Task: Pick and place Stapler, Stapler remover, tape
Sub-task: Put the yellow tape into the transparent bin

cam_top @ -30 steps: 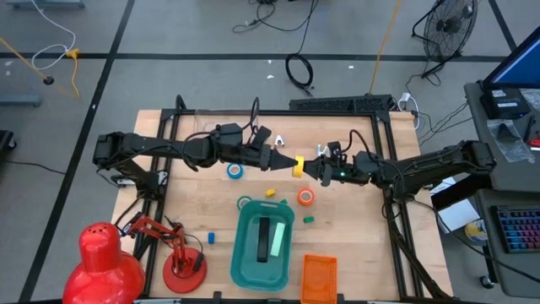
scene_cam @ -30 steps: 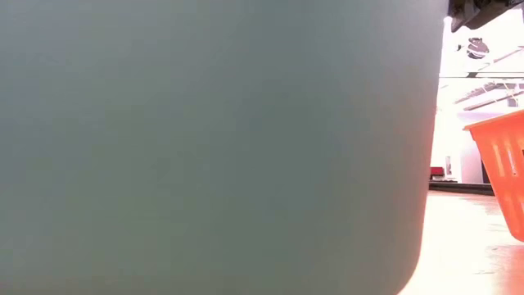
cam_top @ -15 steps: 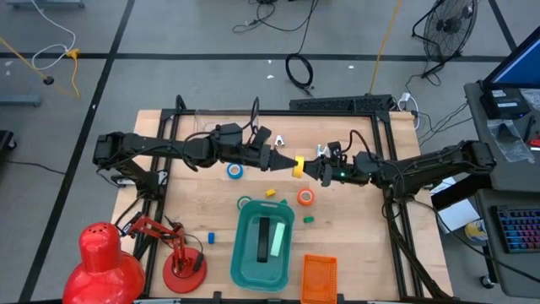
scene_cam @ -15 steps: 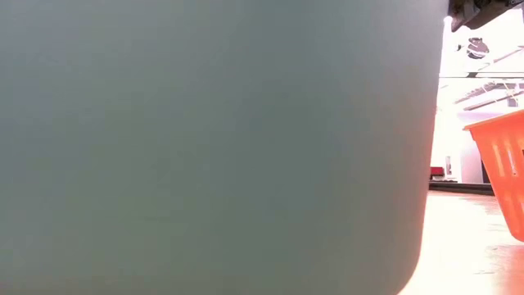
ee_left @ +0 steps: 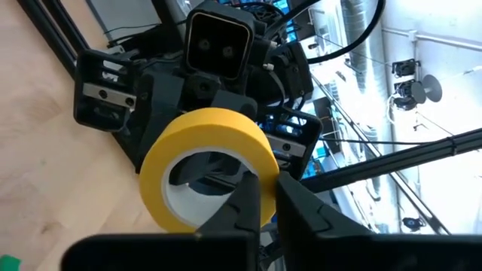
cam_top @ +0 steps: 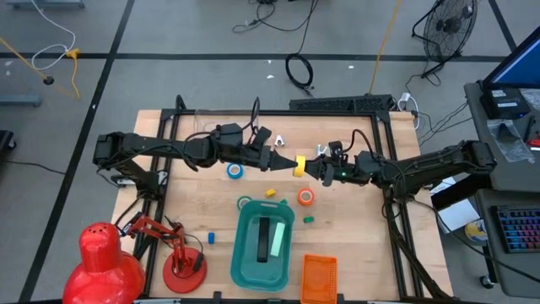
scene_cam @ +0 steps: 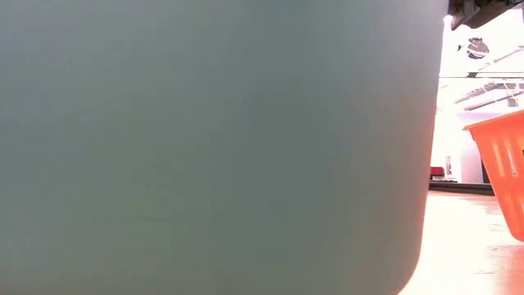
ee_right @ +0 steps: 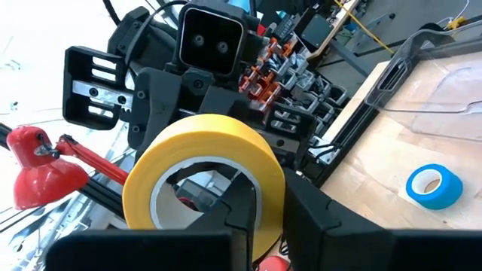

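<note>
High view is showing the yellow tape [cam_top: 299, 165] hanging above the counter [cam_top: 202, 211], up-table of the teal bin [cam_top: 264, 247], with both grippers meeting on it. Left gripper [cam_top: 284, 163] and right gripper [cam_top: 315, 169] are each clamping jaws on its wall, so a hand-over seems underway. Next, one side needs releasing. Orange tape [cam_top: 305, 197], blue tape [cam_top: 234, 171] and orange basket [cam_top: 319, 278] are lying around the bin.

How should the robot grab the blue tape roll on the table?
From straight above. The blue tape roll lies flat, hole up, so probably one finger goes in the hole and one outside, pinching the ring's wall, as the left gripper and right gripper pinch the yellow tape roll.
</note>
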Available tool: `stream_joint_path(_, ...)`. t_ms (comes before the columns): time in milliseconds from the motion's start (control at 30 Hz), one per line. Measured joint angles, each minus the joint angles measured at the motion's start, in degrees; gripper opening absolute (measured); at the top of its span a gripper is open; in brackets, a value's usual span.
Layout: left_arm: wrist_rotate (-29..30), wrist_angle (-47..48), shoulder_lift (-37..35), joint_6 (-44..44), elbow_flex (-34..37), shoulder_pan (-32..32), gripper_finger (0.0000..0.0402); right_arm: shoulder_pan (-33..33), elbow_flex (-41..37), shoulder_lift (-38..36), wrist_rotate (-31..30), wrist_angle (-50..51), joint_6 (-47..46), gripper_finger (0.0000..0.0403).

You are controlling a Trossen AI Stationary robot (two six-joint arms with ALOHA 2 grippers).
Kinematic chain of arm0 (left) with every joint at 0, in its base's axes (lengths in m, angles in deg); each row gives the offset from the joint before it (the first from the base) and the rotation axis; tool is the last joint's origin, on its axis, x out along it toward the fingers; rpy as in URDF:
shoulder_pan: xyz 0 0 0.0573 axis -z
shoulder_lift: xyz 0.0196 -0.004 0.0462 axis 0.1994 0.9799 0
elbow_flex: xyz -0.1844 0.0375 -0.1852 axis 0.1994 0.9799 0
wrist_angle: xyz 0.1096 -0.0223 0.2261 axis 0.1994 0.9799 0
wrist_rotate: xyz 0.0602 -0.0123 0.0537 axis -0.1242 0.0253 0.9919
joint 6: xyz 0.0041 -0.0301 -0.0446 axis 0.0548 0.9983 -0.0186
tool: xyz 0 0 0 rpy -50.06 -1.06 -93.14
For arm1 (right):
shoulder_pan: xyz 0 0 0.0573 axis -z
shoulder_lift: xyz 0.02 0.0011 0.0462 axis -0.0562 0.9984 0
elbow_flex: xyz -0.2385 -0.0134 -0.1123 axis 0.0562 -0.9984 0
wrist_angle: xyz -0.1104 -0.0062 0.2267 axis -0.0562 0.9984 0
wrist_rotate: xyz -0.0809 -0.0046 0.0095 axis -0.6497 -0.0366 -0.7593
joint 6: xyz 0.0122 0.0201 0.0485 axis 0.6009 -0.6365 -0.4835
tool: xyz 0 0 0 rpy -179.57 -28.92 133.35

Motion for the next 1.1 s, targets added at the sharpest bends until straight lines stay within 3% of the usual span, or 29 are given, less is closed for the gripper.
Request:
stream_joint_path(267, -3.91, 0.95, -1.79, -1.44, 0.00, -0.25, 0.0012, 0.00, -0.07, -1.24, 2.89, -1.78, 2.13, 0.0112)
stream_joint_path(533, -3.37, 5.39, -6.19, -4.25, -0.07, -1.38, 0.0009, -0.02, -0.11, -2.05, 3.01, -1.96, 1.06, 0.0175)
stream_joint_path(767, -3.58, 5.54, -5.84, -4.78, -0.09, 0.28, 0.0012, -0.02, -0.11, -2.08, 2.53, -2.09, 1.14, 0.0153)
stream_joint_path(967, -1.34, 5.42, -5.39, -9.06, -0.07, 2.39, 0.0073, 0.00, -0.11, -2.14, -0.17, -5.01, 1.19, 0.0126)
stream_joint_path(1100, 3.16, 4.73, -5.18, -13.88, -0.07, 3.45, 0.0114, 0.26, -0.11, -2.11, 0.00, -5.18, 0.64, 0.0079)
